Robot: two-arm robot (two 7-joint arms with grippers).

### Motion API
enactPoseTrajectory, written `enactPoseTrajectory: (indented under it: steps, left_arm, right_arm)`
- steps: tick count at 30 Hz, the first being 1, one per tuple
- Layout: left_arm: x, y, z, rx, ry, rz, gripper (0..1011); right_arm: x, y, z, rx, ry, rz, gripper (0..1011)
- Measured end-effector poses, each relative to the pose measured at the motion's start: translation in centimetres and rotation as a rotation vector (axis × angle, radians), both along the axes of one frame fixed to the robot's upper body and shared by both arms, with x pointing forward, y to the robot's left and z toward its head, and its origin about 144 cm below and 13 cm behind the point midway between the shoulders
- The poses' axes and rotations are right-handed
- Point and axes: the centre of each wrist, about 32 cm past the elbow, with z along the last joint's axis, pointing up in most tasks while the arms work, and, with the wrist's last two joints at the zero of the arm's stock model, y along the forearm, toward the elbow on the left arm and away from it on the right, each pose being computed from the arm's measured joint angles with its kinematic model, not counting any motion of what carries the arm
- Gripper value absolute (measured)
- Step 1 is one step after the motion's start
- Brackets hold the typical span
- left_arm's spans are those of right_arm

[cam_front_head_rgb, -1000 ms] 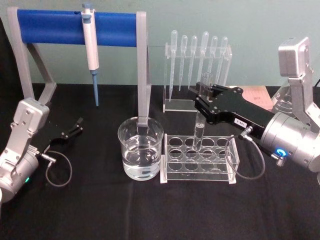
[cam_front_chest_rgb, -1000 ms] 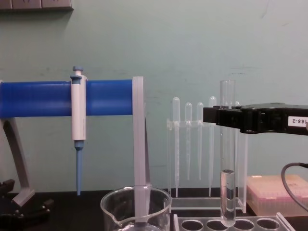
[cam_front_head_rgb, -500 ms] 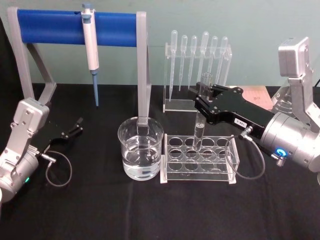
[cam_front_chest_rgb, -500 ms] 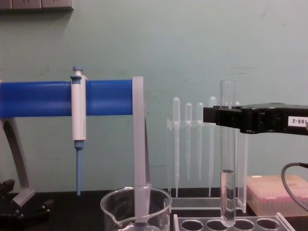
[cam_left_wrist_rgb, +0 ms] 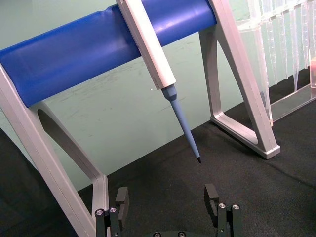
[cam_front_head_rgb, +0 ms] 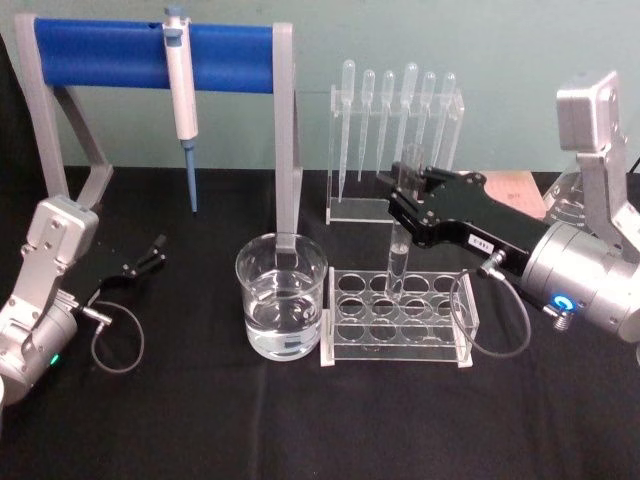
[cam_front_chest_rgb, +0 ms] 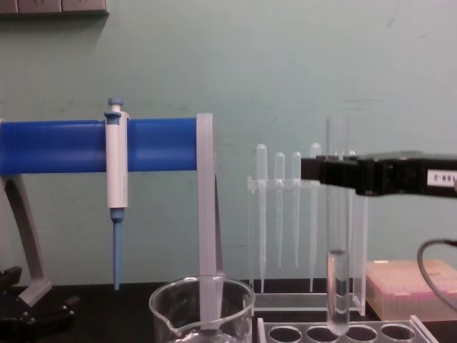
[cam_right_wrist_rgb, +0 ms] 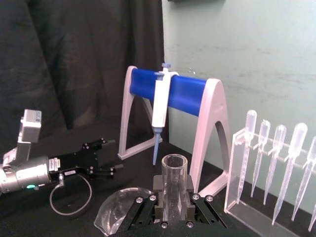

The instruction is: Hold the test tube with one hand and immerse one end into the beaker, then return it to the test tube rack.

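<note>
The test tube (cam_front_head_rgb: 402,225) stands upright, a little liquid in its lower part, with my right gripper (cam_front_head_rgb: 405,192) shut on it just below the rim. Its rounded end sits at a back-row hole of the clear rack (cam_front_head_rgb: 396,345). From the side, the test tube (cam_front_chest_rgb: 337,236) hangs from the right gripper (cam_front_chest_rgb: 335,174), its tip at the rack's top. The right wrist view looks down on the test tube's open rim (cam_right_wrist_rgb: 175,165). The beaker (cam_front_head_rgb: 282,310), part full of clear liquid, stands left of the rack, apart from the tube. My left gripper (cam_front_head_rgb: 150,255) rests open at the table's left.
A blue-barred stand (cam_front_head_rgb: 150,45) carries a white-and-blue pipettor (cam_front_head_rgb: 182,90) behind the beaker, and one of its grey legs (cam_front_head_rgb: 288,150) rises just behind the beaker. A clear holder of plastic pipettes (cam_front_head_rgb: 395,120) stands behind the rack. A pink box (cam_front_chest_rgb: 410,286) lies at the far right.
The right gripper and wrist have shifted very slightly up, still holding the tube at the rack. The left arm has not moved.
</note>
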Motion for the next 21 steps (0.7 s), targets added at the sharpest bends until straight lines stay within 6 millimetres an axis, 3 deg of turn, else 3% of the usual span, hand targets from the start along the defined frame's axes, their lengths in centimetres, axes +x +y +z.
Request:
enactPoseTrajectory:
  steps: [7, 13, 21]
  left_arm:
    - [0.0, 0.0, 0.0, 0.000, 0.000, 0.000, 1000]
    - [0.0, 0.0, 0.0, 0.000, 0.000, 0.000, 1000]
    - [0.0, 0.0, 0.0, 0.000, 0.000, 0.000, 1000]
  right_arm:
    - [-0.5, 1.5, 3.1, -0.019, -0.049, 0.031, 225]
    - [0.4, 3.8, 5.0, -0.031, -0.086, 0.082, 224]
    - [3.0, 6.9, 4.3, -0.028, -0.089, 0.148, 225]
